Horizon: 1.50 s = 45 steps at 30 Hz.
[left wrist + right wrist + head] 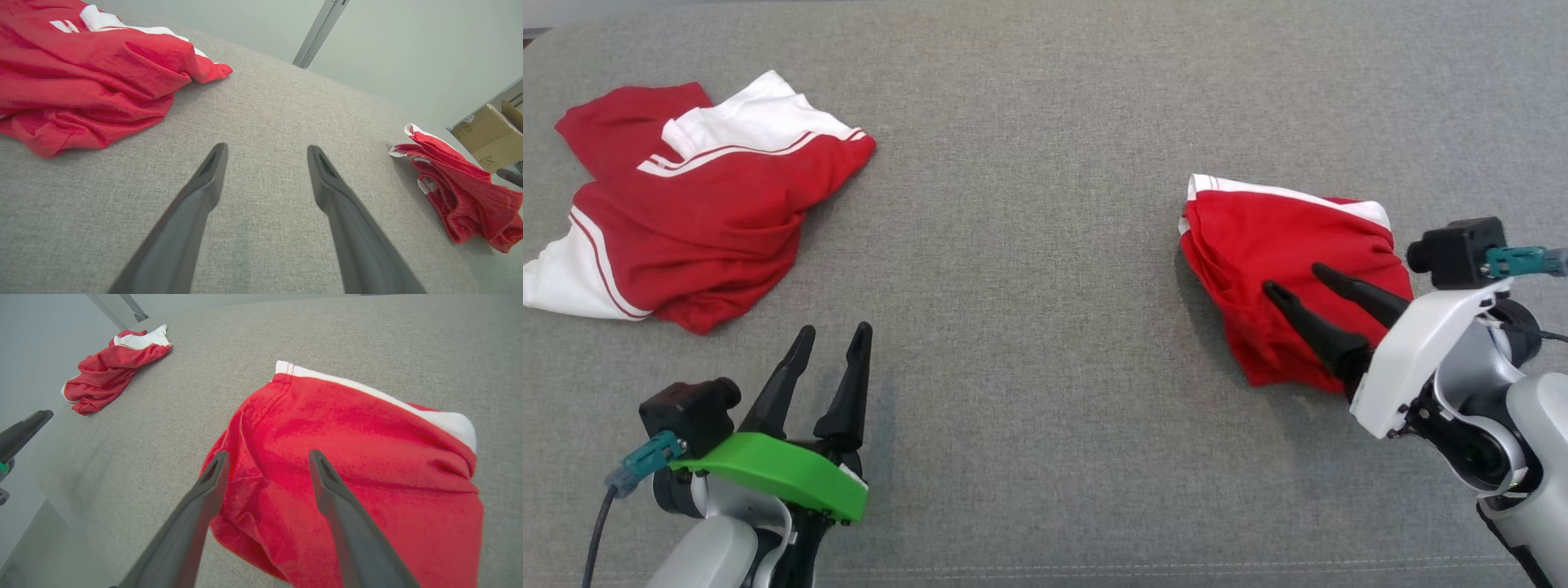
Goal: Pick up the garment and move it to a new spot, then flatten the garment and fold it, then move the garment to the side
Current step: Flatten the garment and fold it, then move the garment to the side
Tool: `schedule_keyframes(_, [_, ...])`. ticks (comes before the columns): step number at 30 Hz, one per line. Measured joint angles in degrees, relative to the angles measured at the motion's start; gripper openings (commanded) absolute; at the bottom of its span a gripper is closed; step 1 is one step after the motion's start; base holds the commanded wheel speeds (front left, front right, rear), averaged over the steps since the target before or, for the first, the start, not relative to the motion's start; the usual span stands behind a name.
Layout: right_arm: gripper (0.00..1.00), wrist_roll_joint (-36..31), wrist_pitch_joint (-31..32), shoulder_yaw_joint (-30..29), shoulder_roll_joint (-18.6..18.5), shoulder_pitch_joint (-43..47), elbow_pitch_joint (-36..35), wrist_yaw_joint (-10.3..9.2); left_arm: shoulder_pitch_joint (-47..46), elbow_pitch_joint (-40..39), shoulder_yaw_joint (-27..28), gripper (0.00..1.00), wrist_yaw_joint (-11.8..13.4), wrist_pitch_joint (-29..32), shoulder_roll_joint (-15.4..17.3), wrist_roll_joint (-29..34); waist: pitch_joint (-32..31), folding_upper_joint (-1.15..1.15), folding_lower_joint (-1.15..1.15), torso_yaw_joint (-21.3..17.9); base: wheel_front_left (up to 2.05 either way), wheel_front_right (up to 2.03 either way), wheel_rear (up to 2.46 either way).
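A folded red garment with a white band (1274,245) (347,457) (457,196) lies at the right of the grey surface. My right gripper (1294,278) (267,457) hovers over its near part, fingers apart and open, nothing between them. A second, crumpled red and white garment (686,204) (81,73) (110,371) lies at the far left. My left gripper (833,333) (265,151) stands open over bare fabric near the front left, short of that garment.
The grey upholstered surface (1029,245) stretches wide between the two garments. A stitched seam (1094,567) runs along its front edge. Beyond the surface, a cardboard box (486,134) and a metal post (318,32) stand in the left wrist view.
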Motion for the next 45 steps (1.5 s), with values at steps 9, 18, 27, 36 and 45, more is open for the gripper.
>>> schedule_keyframes(9, [1.00, 2.68, -1.02, -10.26, -4.26, 6.68, 3.23, -7.15, 0.23, -2.09, 0.11, 1.00, 0.00, 0.01, 0.78, 2.08, 0.76, 0.00, 0.00, -1.90, 0.00, 0.00, 0.00])
schedule_keyframes(18, [1.00, 4.85, -2.54, -10.88, 0.09, 6.39, 6.68, -7.55, 0.01, -3.66, 0.16, 1.00, 0.00, 1.49, 1.31, 3.44, 3.54, 0.00, 0.00, -1.11, 0.00, 0.00, 0.00])
schedule_keyframes(27, [0.00, 11.93, 3.34, -9.79, 1.97, 1.08, 9.27, -6.35, -0.12, -5.44, 2.75, 1.00, 0.00, 2.32, 2.27, 4.15, 6.67, 0.00, 0.00, 0.53, 0.00, 0.00, 0.00])
schedule_keyframes(36, [0.00, -4.31, 10.00, -11.88, -17.94, -15.41, 12.74, -8.23, -2.50, -8.49, 3.13, 1.00, 0.00, 4.66, 3.66, 6.16, 10.96, 0.00, 0.00, 0.15, 0.00, 0.00, 0.00])
schedule_keyframes(45, [0.00, -8.93, 11.41, -15.69, -24.17, -18.11, 18.45, -9.15, -4.24, -10.42, 2.50, 1.00, 0.00, 5.55, 1.97, 6.27, 14.62, 0.00, 0.00, 0.64, 0.00, 0.00, 0.00])
